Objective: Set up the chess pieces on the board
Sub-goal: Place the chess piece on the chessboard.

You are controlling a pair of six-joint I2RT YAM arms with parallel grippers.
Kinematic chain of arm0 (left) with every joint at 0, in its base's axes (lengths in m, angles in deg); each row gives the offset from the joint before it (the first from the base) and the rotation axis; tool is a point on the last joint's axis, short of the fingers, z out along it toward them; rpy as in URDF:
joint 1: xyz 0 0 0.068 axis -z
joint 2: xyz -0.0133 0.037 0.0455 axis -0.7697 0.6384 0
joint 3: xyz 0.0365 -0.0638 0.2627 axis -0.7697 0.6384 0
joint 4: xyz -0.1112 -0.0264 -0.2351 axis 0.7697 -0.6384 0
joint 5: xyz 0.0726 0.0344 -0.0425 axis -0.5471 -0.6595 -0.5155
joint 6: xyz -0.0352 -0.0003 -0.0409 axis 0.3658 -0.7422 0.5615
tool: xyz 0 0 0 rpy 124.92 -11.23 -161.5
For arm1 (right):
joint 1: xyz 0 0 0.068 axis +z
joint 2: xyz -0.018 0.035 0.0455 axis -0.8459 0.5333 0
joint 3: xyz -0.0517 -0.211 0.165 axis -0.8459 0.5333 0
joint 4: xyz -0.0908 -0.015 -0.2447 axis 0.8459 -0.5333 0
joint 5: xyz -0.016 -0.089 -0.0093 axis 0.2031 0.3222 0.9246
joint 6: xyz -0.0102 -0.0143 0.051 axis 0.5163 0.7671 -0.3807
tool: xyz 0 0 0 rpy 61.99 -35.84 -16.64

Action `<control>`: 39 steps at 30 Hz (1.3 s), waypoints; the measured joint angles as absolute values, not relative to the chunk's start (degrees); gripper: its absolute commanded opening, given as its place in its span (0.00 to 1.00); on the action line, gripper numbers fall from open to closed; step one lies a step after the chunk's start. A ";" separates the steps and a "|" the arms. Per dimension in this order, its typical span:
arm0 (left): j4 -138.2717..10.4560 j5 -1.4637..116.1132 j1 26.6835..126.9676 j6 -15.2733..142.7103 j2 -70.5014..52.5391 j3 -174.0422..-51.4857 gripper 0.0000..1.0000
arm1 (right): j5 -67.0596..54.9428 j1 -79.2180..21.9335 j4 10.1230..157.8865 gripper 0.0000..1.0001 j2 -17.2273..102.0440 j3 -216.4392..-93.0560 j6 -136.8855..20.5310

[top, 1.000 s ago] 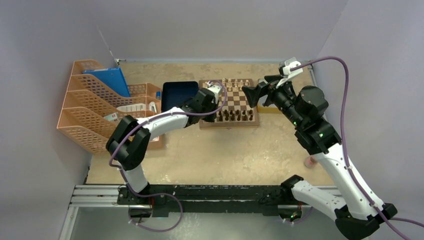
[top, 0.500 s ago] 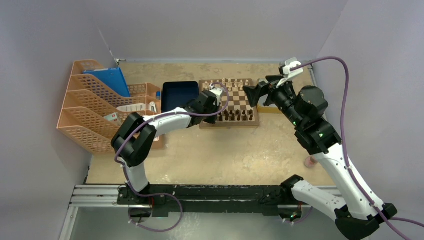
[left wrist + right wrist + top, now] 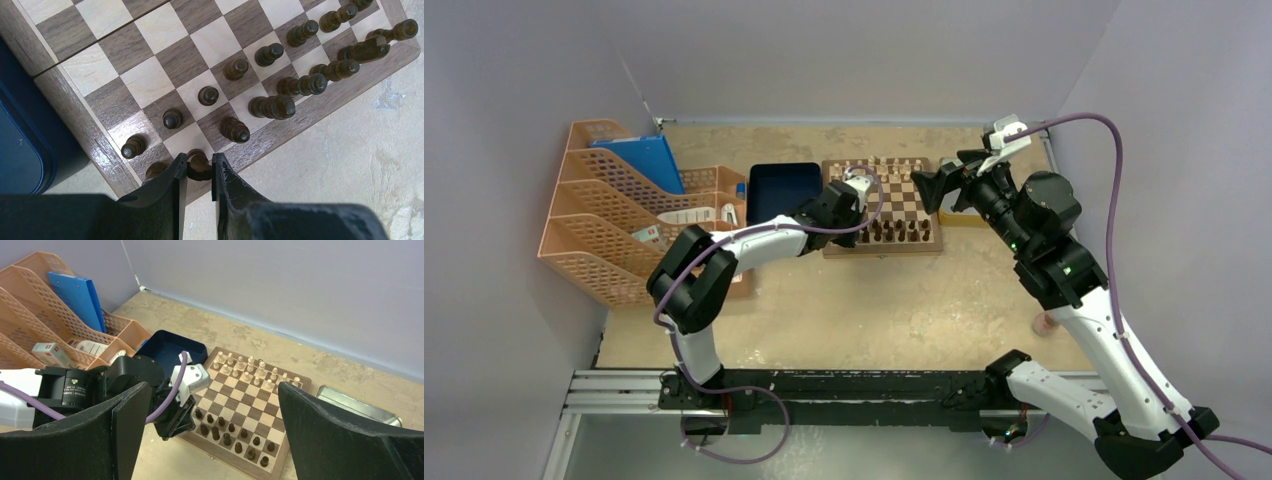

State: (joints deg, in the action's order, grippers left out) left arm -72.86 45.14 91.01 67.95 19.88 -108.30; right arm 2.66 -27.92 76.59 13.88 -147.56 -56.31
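Observation:
The board lies at the back middle of the table. Light chessmen line its far side and dark chess pieces its near two rows. In the left wrist view several dark pieces stand on the board. My left gripper is shut on a dark piece at the board's near-left corner, its base at the board. It also shows in the top view. My right gripper hangs wide open and empty above the board's right edge, pointing sideways over the board.
A dark blue tray sits against the board's left side. A silver metal tray lies right of the board. Orange file racks fill the left. A small pink object lies at the right.
My left arm's elbow swung right and its gripper shifted slightly toward the board's near-left corner. My right arm has held still.

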 measured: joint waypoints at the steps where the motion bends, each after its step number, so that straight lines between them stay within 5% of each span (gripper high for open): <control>1: -72.86 45.01 91.01 67.82 19.88 -108.32 0.02 | 2.71 -27.92 76.55 0.99 13.88 -147.56 -56.29; 39: -73.74 42.91 91.78 67.32 21.83 -110.92 0.15 | 4.09 -27.92 75.04 0.99 13.66 -147.56 -55.96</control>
State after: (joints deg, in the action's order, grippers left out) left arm -73.74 42.91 91.78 67.32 21.83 -110.92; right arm 4.09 -27.92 75.04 13.66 -147.56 -55.96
